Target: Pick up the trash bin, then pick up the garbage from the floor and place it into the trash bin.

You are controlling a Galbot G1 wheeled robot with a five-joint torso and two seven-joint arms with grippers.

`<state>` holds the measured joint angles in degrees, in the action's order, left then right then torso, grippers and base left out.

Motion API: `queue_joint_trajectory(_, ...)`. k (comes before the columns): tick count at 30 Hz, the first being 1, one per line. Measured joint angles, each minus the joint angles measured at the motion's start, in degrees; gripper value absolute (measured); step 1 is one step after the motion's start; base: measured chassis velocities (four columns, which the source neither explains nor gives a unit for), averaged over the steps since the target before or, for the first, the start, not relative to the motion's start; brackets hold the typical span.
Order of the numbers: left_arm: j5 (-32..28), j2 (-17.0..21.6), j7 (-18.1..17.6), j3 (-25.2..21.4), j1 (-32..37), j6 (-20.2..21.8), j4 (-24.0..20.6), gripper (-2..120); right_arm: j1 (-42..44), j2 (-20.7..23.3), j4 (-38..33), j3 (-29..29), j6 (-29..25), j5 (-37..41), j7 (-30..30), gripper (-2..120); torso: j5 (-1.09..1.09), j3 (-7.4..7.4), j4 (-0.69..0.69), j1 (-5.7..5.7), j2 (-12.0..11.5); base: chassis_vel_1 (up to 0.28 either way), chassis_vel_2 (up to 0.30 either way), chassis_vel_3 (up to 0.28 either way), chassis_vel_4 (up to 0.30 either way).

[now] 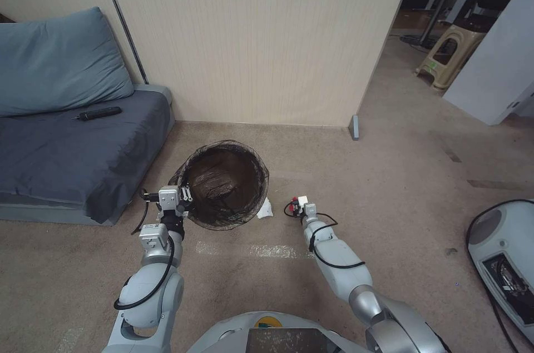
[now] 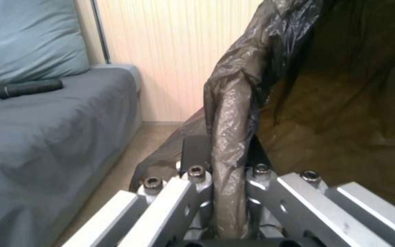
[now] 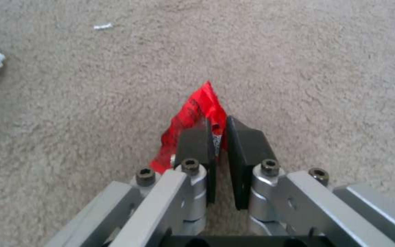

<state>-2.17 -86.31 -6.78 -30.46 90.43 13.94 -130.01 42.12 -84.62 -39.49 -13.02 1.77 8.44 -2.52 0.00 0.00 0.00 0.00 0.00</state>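
Beige carpet (image 1: 389,219) by sofa — left gripper (image 2: 227,178) clamped on trash bin (image 1: 225,183) rim; right gripper (image 3: 220,137), jaws nearly shut, pinches red wrapper (image 3: 193,116) w/ tissue (image 1: 265,209) nearby. Lift straight, keep grip firm.

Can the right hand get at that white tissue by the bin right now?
Probably not yet: the right hand is shut on a red packet. The white tissue lies close beside the trash bin, open carpet between it and the hand.
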Motion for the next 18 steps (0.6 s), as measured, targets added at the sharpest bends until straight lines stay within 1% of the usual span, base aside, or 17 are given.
queue_joint_trajectory(5, -0.1, 0.0, 0.0, 0.0, -0.1, 0.0, -0.1, 0, -0.3, -0.3, 1.1, -0.4, -1.2, -0.7, 0.3, 6, 0.0, 0.0, 0.0, 0.0, 0.0, 0.0, 0.0, 0.0, 0.0)
queue_joint_trajectory(18, -0.1, 0.0, 0.1, 0.2, -0.1, 0.0, -0.1, 0, -0.6, -0.2, 1.5, -0.5, -1.9, -0.8, 0.5, 6, 0.0, 0.0, 0.0, 0.0, 0.0, 0.0, 0.0, 0.0, 0.0)
